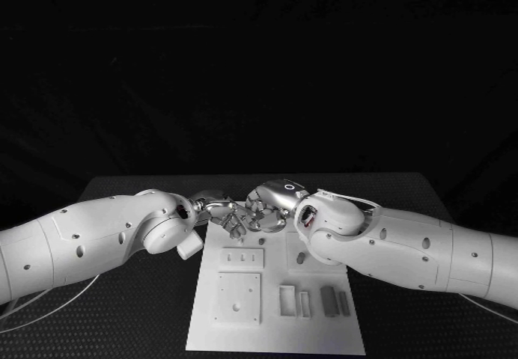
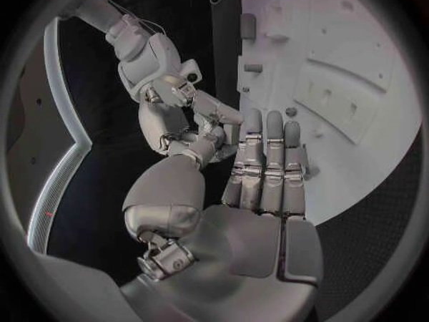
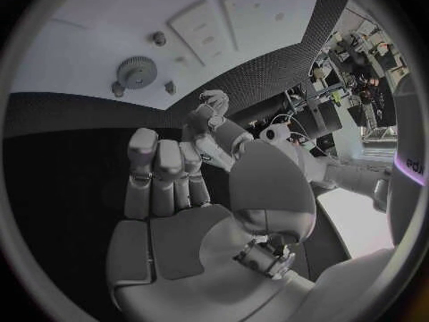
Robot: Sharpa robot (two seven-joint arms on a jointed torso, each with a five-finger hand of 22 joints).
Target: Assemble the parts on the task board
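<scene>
Over the far end of the white task board (image 1: pixel 275 329) my left hand (image 1: pixel 221 213) and right hand (image 1: pixel 272 203) meet, fingertips touching each other. In the left wrist view the left hand (image 2: pixel 259 186) has straight fingers side by side, and the right hand (image 2: pixel 183 114) reaches to its thumb. The right wrist view shows the right hand (image 3: pixel 179 193) with bent fingers and the left hand (image 3: pixel 210 111) just beyond its thumb. Whether a small part sits between the fingertips is hidden. A grey gear (image 3: pixel 136 70) lies on the board.
On the board lie two white plates (image 1: pixel 239 258) (image 1: pixel 237 297), a white frame (image 1: pixel 290 301) and two grey bars (image 1: pixel 327 301) (image 1: pixel 343 301). Small pegs (image 3: pixel 159 38) stand near the gear. Black table (image 1: pixel 129 314) surrounds the board on both sides.
</scene>
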